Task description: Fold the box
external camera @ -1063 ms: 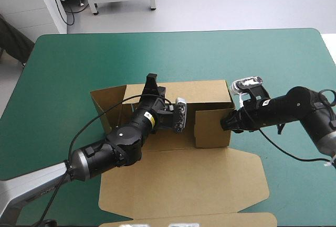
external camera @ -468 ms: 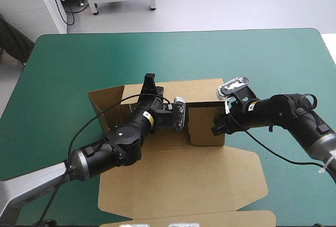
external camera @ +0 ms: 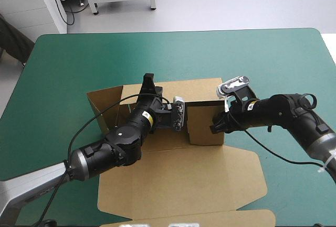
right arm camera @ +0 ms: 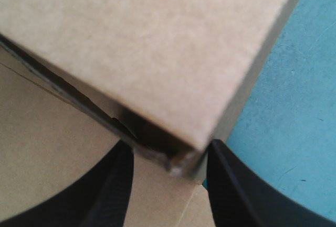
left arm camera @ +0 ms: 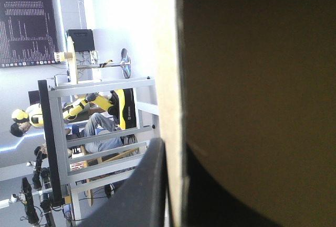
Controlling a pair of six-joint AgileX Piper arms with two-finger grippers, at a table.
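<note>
Box of brown board lies around the middle of the teal-green tabletop, partly raised, with its lid spread flat toward the near edge. Its far wall stands upright, a flap at the side toward the tabletop's left edge leans outward, and the wall on the right side is up.

The left arm reaches over the box's floor to the far wall. In the left wrist view the wall's pale cut edge runs between the two black fingers, so the left jaws are clenched on the box.

The right arm meets the right wall from outside. In its wrist view a corner of that wall sits between the fingers, each touching it: the right jaws are grasping the box.
</note>
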